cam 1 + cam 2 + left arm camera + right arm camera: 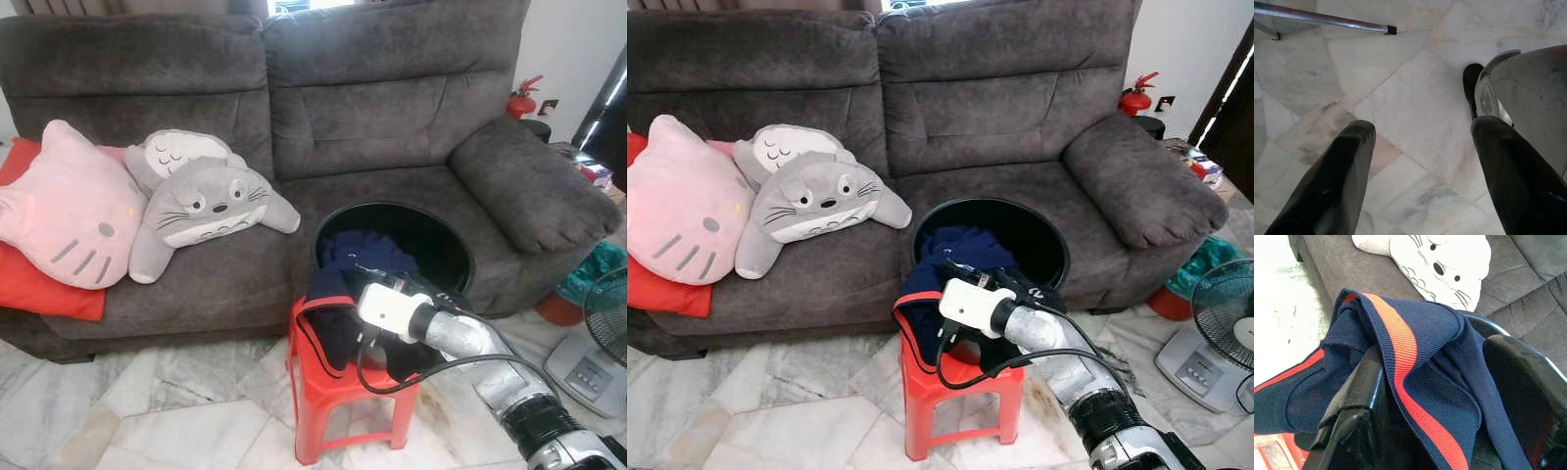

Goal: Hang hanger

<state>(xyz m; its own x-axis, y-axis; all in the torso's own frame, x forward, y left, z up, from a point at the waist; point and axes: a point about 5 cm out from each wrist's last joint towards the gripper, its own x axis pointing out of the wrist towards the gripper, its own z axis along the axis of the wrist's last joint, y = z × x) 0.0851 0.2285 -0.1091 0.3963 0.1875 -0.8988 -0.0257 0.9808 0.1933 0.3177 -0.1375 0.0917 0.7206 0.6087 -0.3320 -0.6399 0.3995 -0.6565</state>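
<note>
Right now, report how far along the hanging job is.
Done: nothing hung; no hanger or rail in sight. In hand: nothing yet; the right gripper's open fingers straddle the navy garment draped from the black basket over the red stool. Left gripper hangs open over floor. Left: everything.

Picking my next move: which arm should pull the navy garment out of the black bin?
Right. Its end effector already straddles the navy garment over the red stool; the left end effector hangs over bare floor.
</note>
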